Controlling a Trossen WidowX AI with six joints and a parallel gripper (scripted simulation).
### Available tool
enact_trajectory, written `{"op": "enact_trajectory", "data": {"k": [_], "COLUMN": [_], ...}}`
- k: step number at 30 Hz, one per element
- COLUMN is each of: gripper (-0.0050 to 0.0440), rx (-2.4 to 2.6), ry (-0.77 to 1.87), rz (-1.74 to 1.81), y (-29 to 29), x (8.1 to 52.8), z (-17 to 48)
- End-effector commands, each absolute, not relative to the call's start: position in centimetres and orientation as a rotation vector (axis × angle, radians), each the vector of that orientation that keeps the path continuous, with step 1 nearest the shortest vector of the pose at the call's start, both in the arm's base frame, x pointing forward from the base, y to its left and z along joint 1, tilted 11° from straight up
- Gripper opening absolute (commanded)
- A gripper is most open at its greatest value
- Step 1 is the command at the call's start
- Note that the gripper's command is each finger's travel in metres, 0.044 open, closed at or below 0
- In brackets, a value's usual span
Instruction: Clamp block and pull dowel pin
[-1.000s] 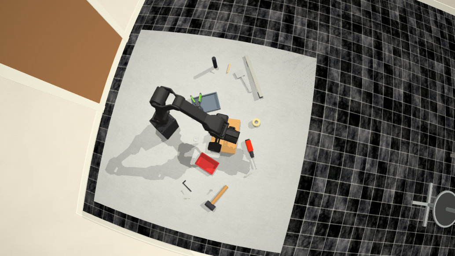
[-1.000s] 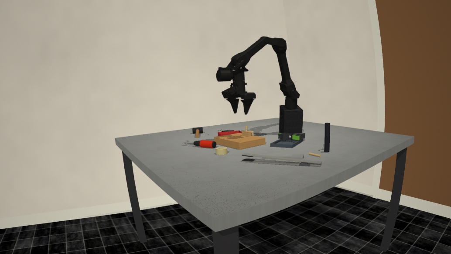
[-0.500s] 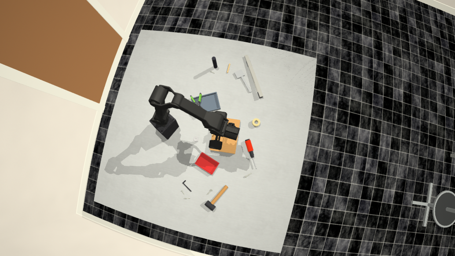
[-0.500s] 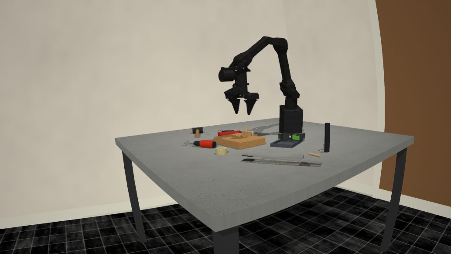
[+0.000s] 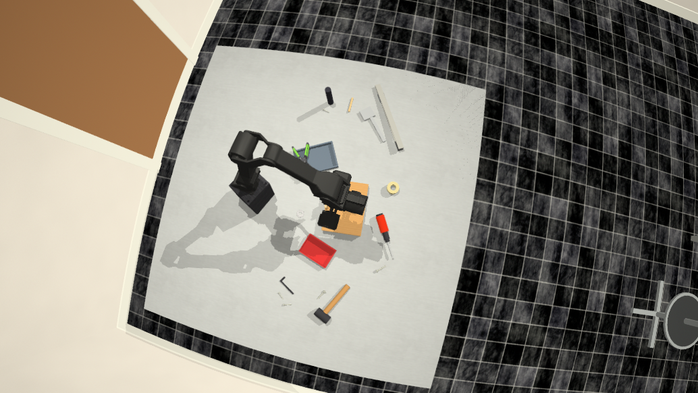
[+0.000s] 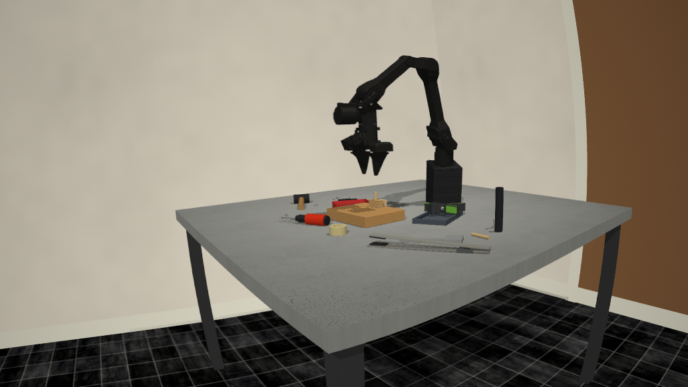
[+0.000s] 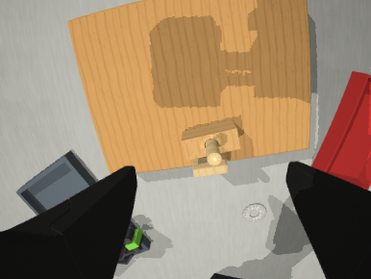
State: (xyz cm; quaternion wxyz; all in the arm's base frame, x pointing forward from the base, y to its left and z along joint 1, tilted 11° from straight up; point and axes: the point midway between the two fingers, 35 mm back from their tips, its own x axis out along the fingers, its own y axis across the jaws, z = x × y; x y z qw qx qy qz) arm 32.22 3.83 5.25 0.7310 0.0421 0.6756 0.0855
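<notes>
With its fingers standing wide, the black gripper [image 5: 336, 215] [image 6: 370, 174] [image 7: 212, 173] is hovering above the small pale wooden block with its upright dowel pin [image 6: 375, 196] [image 7: 213, 158], clamping seemingly pending, so the spring clamp [image 5: 306, 151] [image 6: 451, 209] [image 7: 135, 240] is probably needing fetching first

Against a second ago, the gripper [image 5: 335, 208] [image 6: 369, 173] [image 7: 212, 173] sits slightly farther from the table's [image 5: 415, 302] [image 6: 289, 259] [image 7: 34, 72] hammer-side edge, above the board [image 5: 358, 228] [image 6: 366, 218] [image 7: 120, 96]. In the exterior view its fingertips show closer together than half a second ago, though they look small there, so a turn of the wrist may account for some of that.
</notes>
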Motion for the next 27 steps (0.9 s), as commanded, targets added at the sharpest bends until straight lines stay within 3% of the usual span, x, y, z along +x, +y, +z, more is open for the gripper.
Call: {"op": "enact_trajectory", "data": {"k": [1,27], "gripper": [0.0290,0.0070], "rx": [0.145,0.401], "ry": [1.499,1.513], "rz": [0.136,-0.106], "y": [3.84,3.97], "x": [32.26,32.58], "z": [4.87,4.12]}}
